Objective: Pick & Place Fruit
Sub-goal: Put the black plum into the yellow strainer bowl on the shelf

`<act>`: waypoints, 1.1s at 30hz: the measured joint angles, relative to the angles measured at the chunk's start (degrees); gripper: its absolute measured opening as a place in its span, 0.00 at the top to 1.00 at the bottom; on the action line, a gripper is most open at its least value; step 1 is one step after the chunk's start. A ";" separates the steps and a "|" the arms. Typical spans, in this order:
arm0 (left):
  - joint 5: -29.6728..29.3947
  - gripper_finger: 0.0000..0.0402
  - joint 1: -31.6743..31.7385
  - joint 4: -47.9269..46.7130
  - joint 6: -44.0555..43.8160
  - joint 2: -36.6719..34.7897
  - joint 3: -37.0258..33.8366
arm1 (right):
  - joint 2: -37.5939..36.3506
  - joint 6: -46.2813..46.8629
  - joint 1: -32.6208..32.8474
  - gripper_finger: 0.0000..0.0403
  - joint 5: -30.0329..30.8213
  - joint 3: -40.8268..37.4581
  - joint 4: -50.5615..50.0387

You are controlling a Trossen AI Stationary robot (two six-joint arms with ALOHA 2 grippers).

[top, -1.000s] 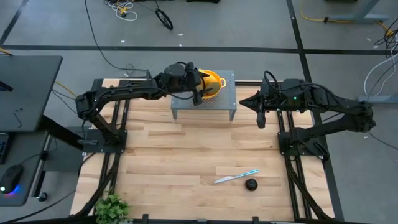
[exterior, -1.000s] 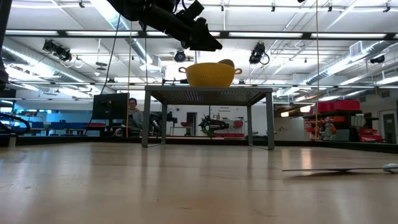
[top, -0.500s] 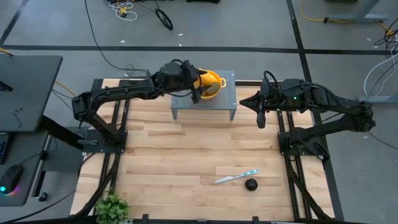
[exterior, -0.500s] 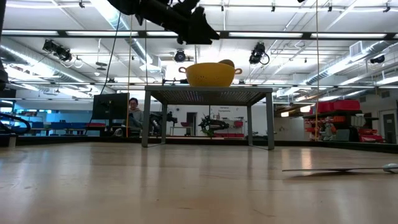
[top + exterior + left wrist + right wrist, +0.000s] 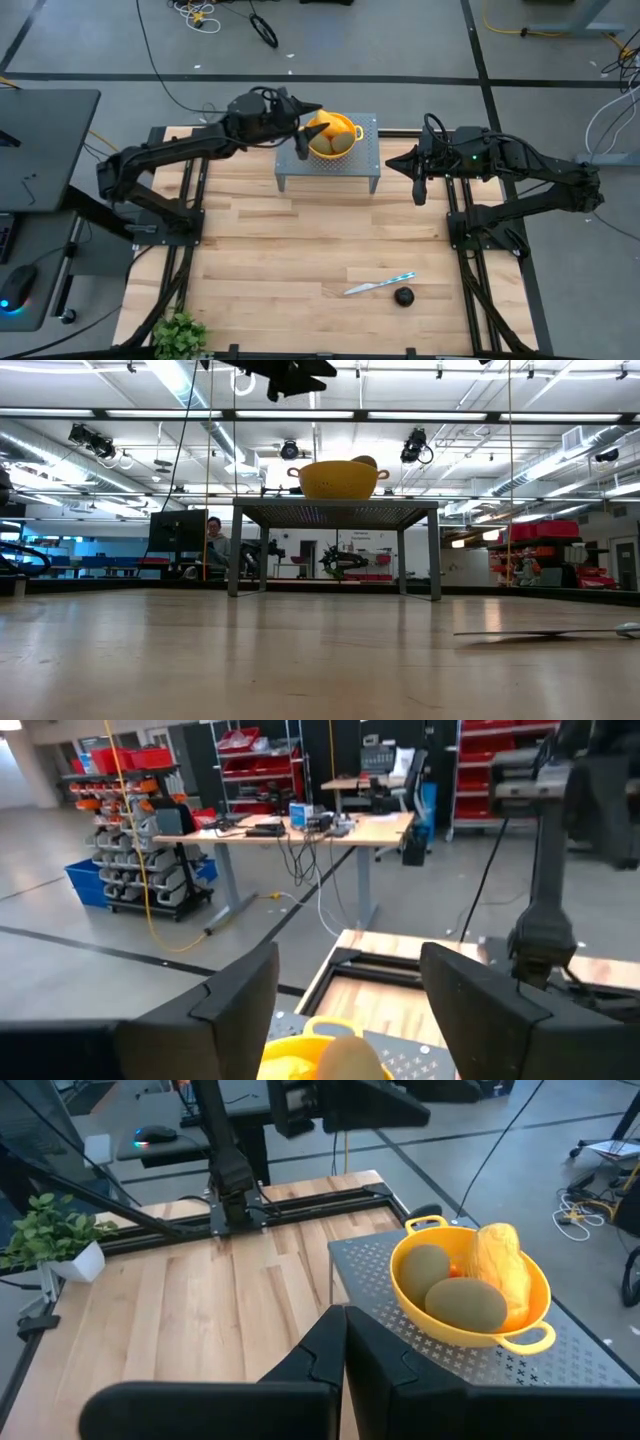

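Hovering left gripper, fingers spread and empty, beside yellow bowl | right gripper pressed together, waiting | next: dark round fruit near knife needs fetching.

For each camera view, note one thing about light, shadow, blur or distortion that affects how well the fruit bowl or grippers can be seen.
High view: even light, and the stand casts a soft shadow. Low view: bright ceiling strips silhouette the left gripper above the yellow bowl. Left wrist view: that gripper's near fingers are soft. Right wrist view: the bowl and its fruit are crisp, while the right gripper is dark.
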 joint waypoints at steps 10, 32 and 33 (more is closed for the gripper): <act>2.25 0.50 -0.13 -5.13 0.44 -1.34 0.02 | 0.08 -0.01 0.00 0.95 0.00 0.00 0.00; 13.50 0.57 -1.40 -2.88 -11.60 -1.34 0.02 | 0.13 1.04 0.02 0.95 -4.60 0.00 0.02; 13.91 0.57 -1.82 -2.88 -11.76 -1.34 0.02 | 0.13 0.82 0.02 0.95 -4.57 0.00 0.02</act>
